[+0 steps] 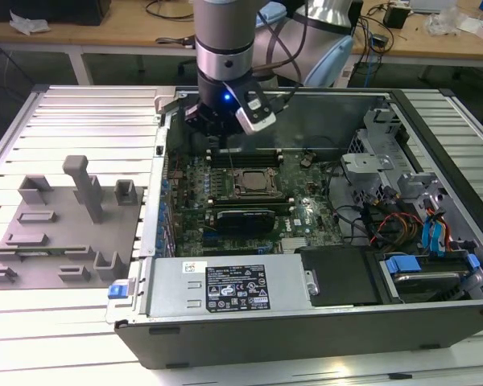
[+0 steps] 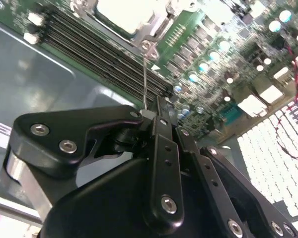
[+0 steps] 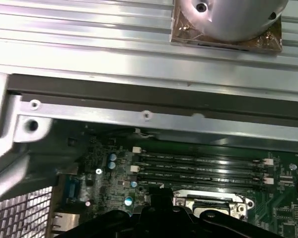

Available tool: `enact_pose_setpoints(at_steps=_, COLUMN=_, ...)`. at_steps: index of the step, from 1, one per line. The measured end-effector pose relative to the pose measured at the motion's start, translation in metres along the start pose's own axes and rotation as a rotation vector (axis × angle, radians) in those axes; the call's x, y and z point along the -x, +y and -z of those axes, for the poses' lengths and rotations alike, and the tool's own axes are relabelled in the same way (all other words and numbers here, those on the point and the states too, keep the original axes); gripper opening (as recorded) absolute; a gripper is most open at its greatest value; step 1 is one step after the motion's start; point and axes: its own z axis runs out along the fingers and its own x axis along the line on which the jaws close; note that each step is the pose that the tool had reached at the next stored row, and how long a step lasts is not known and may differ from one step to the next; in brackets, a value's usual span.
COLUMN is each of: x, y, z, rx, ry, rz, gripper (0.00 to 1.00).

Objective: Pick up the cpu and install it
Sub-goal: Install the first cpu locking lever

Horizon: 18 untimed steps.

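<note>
Above RAM slots (image 2: 104, 54), black claw (image 2: 155, 111) pinched narrow at thin wire lever (image 2: 145, 79); flat silver cpu (image 2: 121, 12) nearby.

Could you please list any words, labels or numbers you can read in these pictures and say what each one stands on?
Nothing is legible.
Black label on the grey metal power supply box: print too small.
White sticker beside it: too small.
Green motherboard: markings blurred.
</note>
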Motion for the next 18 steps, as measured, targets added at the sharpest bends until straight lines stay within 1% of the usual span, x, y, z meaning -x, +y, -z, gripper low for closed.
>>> enact_pose_setpoints(at_steps=5, x=0.0172, y=-0.0017, z=-0.0007, rx=0.0000, ry=0.0006, rz=-0.001, gripper=0.11)
enact_pose_setpoints(at_steps=7, x=0.0276, y=-0.0027, z=-0.0011, rx=0.0000, ry=0.0005, rz=-0.002, gripper=0.11)
enact_pose_setpoints(at_steps=8, x=0.0313, y=-0.0030, z=-0.0011, rx=-0.0003, ry=0.0003, rz=-0.004, gripper=0.11)
enact_pose_setpoints(at_steps=13, x=0.0319, y=-0.0031, z=-0.0018, rx=-0.0005, ry=-0.0007, rz=-0.006, gripper=0.11)
enact_pose_setpoints(at_steps=16, x=0.0318, y=-0.0037, z=-0.0043, rx=-0.0020, ry=-0.0101, rz=-0.022, gripper=0.11)
enact_pose_setpoints(at_steps=18, x=0.0317, y=-0.0044, z=-0.0074, rx=-0.0031, ry=-0.0200, rz=-0.047, gripper=0.11)
